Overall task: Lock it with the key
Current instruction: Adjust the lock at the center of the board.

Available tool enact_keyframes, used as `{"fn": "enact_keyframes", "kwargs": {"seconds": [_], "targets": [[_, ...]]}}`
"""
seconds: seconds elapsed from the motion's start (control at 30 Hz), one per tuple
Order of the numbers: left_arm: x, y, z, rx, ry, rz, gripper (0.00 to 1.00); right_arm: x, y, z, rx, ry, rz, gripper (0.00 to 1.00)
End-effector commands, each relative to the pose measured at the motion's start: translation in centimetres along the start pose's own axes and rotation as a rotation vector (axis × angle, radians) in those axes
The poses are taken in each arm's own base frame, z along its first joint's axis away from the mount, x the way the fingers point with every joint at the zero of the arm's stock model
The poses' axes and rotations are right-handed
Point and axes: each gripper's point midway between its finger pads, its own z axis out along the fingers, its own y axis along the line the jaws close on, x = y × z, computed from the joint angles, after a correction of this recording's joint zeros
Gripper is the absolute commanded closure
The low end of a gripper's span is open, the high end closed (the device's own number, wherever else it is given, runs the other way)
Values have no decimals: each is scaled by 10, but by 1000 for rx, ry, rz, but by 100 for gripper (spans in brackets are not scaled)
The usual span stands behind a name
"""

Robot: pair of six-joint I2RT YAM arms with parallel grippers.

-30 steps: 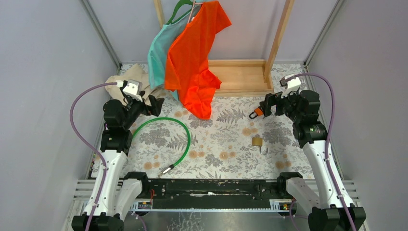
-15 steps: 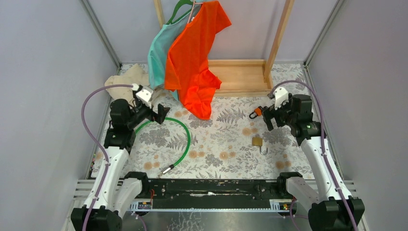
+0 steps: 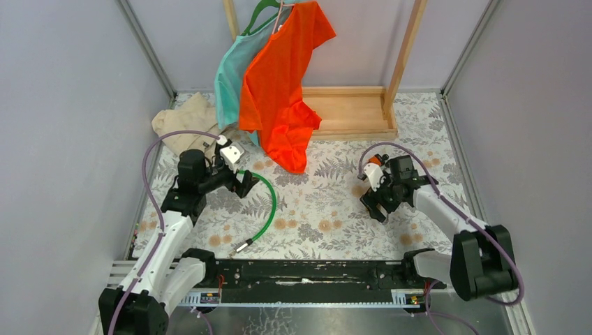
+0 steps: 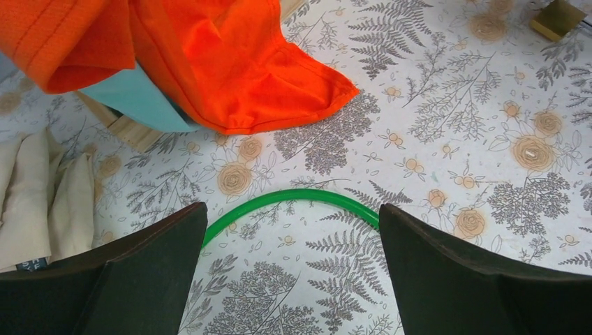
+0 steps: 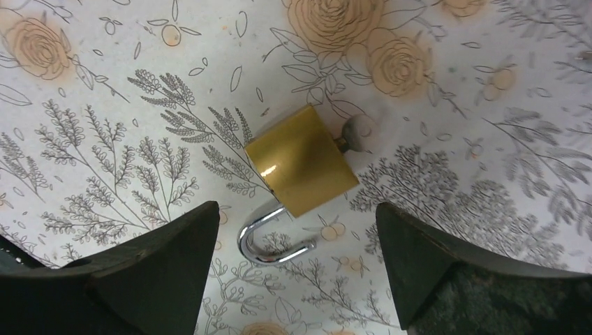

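Right now the right end effector (image 5: 297, 209) hangs wide open over the padlock (image 5: 301, 171), with one finger on each side and not touching it. The padlock lies flat on the bench (image 3: 321, 202), and its silver loop (image 5: 269, 244) looks open. The key (image 3: 375, 160) is stuck in the padlock, at the end opposite the loop, and neither end effector holds it. The left end effector (image 4: 293, 216) is wide open too, holding nothing, above a green cable (image 4: 300, 197). I think the key is light and stiff. Its round silver head is the fattest part, so that is the best place to pinch it. The padlock is probably heavy and smooth, so hold it by its flat gold sides
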Motion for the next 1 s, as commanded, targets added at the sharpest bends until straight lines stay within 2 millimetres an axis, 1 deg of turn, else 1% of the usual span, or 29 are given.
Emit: {"fn": "enact_keyframes", "kwargs": {"seconds": [0.0, 0.1, 0.2, 0.33, 0.43, 0.5, 0.53, 0.57, 0.63, 0.7, 0.77, 0.97], "targets": [[-5, -8, 2, 31, -22, 39, 0, -4, -1, 13, -35, 29, -26, 13], [-6, -10, 3, 32, -25, 43, 0, 1, 7, 21, -79, 73, -9, 16], [-6, -11, 4, 36, -19, 42, 0, -1, 17, 25, -123, 92, -8, 18], [-6, -12, 6, 36, -22, 49, 0, -21, 34, 30, -167, 86, -83, 18], [-7, -10, 8, 27, -15, 51, 0, -43, 55, 38, -218, 102, -152, 19], [-9, -9, 8, 28, -17, 63, 0, -56, 68, 42, -239, 115, -188, 22], [-9, -9, 9, 26, -16, 72, 0, -58, 70, 45, -229, 127, -205, 25], [-9, -7, 9, 19, -11, 76, 0, -59, 69, 49, -204, 143, -224, 28], [-9, -7, 9, 20, 0, 87, 0, -55, 61, 52, -155, 169, -245, 29], [-7, -7, 8, 24, 12, 102, 0, -47, 52, 51, -102, 185, -278, 27], [-5, -7, 8, 24, 21, 111, 0, -42, 46, 48, -61, 172, -308, 23], [6, -11, 10, 33, 36, 100, 0, -45, 51, 28, -30, 77, -290, 20]]}}
